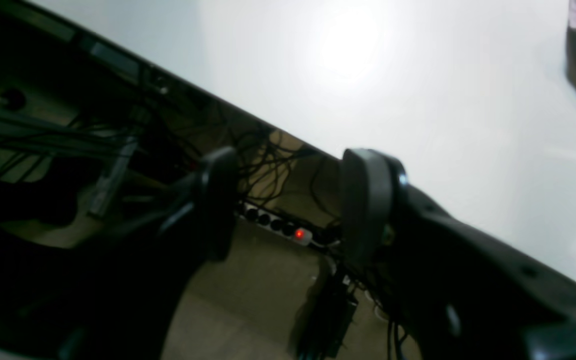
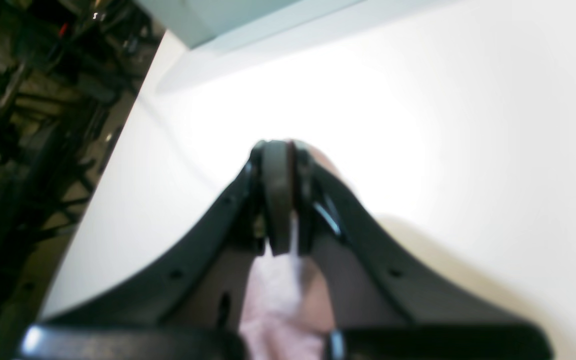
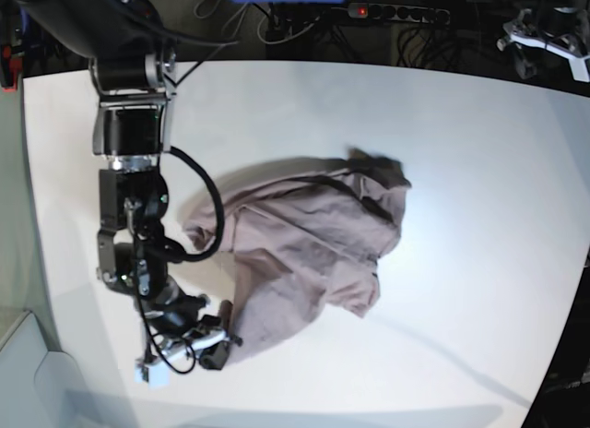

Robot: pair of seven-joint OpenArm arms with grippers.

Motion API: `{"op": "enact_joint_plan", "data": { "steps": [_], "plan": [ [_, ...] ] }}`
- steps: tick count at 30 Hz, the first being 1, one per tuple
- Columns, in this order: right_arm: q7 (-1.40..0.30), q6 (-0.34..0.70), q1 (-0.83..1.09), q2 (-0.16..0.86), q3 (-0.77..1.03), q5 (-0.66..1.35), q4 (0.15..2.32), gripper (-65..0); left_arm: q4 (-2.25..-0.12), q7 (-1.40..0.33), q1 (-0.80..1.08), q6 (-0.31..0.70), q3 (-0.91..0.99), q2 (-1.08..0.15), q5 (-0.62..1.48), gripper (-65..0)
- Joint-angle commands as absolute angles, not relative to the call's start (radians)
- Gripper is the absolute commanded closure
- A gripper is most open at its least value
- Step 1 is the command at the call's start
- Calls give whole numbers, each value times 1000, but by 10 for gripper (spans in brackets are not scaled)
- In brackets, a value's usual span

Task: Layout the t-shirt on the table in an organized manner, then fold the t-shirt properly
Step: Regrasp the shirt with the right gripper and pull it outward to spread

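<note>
T-shirt (image 3: 309,239) cloth lies bunched and creased near the middle of the table (image 3: 479,170), not yet spread flat, so laying out is under way and all folding remains. It looks soft, matte and limp in dusty mauve-pink against the smooth white tabletop. The right gripper (image 3: 214,347) is clamped shut on a pinch of the t-shirt's near edge. The left gripper (image 1: 288,200) hangs beyond the table's far edge, jaws parted and empty.

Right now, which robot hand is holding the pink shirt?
The right end effector, shut on the t-shirt. The left end effector is open, empty.
</note>
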State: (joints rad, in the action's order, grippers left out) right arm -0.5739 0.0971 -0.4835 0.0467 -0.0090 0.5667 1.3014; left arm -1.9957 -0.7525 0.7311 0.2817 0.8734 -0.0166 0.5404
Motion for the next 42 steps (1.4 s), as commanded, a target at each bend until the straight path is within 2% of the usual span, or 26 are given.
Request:
{"op": "enact_joint_plan", "data": {
  "steps": [1, 4, 5, 11, 15, 17, 21, 24, 29, 33, 42],
  "plan": [
    [-533, 102, -521, 68, -4, 579, 1300, 0, -2014, -733, 742, 285, 878, -24, 549, -325],
    [-542, 102, -524, 104, 56, 581, 1259, -6, -2014, -733, 727, 285, 878, -24, 549, -325],
    [-542, 102, -521, 107, 85, 581, 1250, -27, -2014, -733, 720, 285, 878, -24, 549, -326],
    [-633, 108, -438, 119, 255, 582, 1303, -207, -2014, -733, 700, 285, 872, -24, 549, -328],
    [-711, 110, -363, 104, 329, 588, 1455, -329, -2014, -792, 668, 285, 872, -39, 549, -328],
    [-754, 110, -308, 81, 318, 628, 1573, -357, -2014, -811, 659, 285, 877, -42, 549, -328],
    [-806, 139, -208, 58, 139, 696, 1753, -358, -2014, -816, 656, 285, 875, -44, 549, -328],
    [-802, 139, -160, 12, -7, 687, 1776, -358, -2014, -822, 645, 285, 878, -44, 549, -328],
    [-786, 139, -156, -62, -182, 604, 1655, -358, -2014, -823, 648, 285, 880, -44, 549, -328],
    [-733, 139, -219, -65, -286, 598, 1508, -358, -2014, -823, 648, 285, 880, -44, 549, -328],
    [-685, 139, -278, -45, -320, 596, 1382, -358, -2014, -823, 650, 285, 881, -44, 549, -328]
  ]
}}
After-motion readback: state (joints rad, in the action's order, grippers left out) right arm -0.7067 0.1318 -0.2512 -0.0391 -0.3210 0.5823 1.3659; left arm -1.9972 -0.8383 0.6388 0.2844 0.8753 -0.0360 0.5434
